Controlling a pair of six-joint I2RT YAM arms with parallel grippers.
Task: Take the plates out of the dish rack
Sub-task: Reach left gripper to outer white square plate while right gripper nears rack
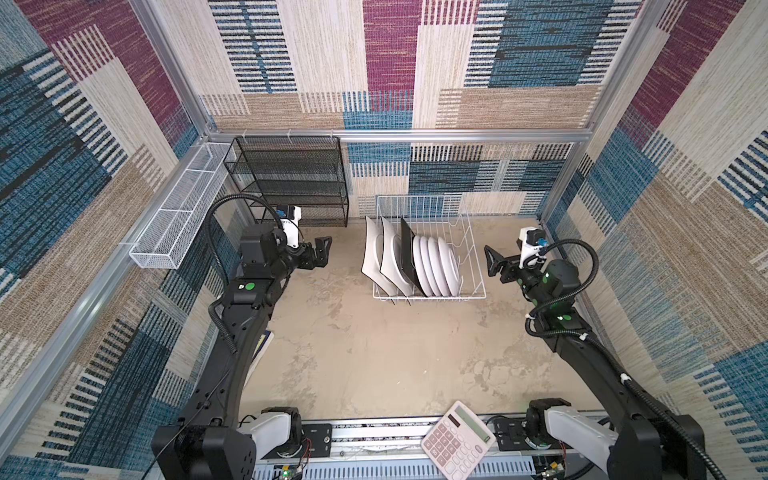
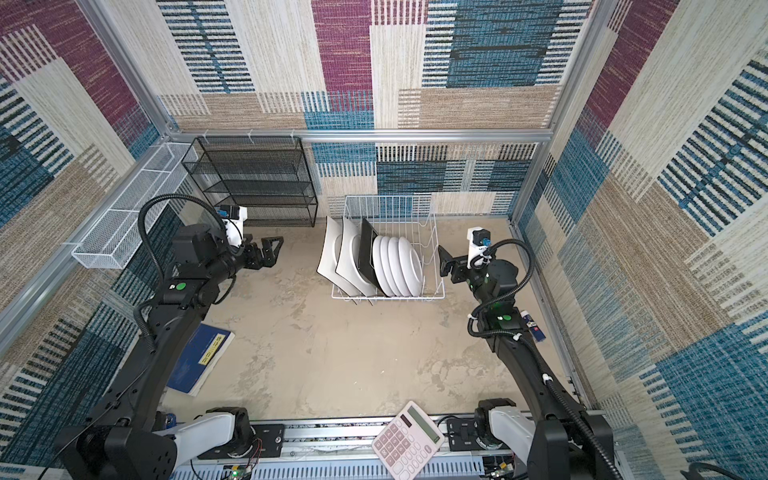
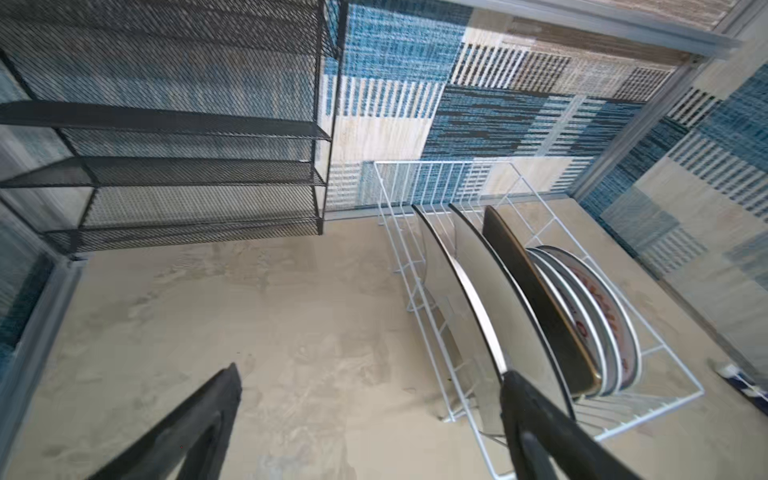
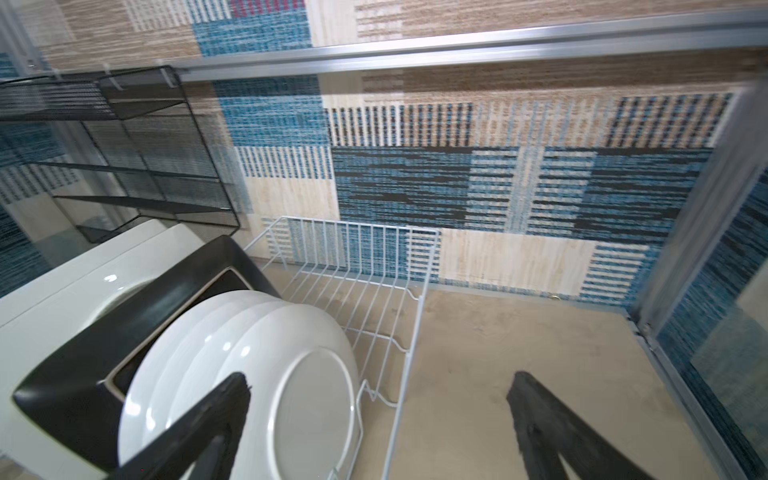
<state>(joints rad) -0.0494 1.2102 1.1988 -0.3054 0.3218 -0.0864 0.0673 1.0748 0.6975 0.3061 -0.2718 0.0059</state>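
The white wire dish rack [image 1: 428,296] [image 2: 390,297] stands at the back middle of the table. Upright in it, from left to right, are two large white rounded-square plates [image 1: 372,253], a black square plate [image 1: 409,257] and several round white plates [image 1: 440,266]. My left gripper [image 1: 323,251] [image 3: 370,372] hangs open left of the rack, apart from it, holding nothing. My right gripper [image 1: 490,261] [image 4: 380,376] is open just right of the rack, empty. The right wrist view shows the nearest round plate's back [image 4: 299,395]. In the left wrist view red print shows on a round plate [image 3: 598,316].
A black mesh tiered shelf [image 1: 291,183] stands at the back left. A long white mesh basket [image 1: 174,224] hangs on the left wall. A pink calculator [image 1: 457,440] lies at the front edge. A blue book [image 2: 203,357] lies under the left arm.
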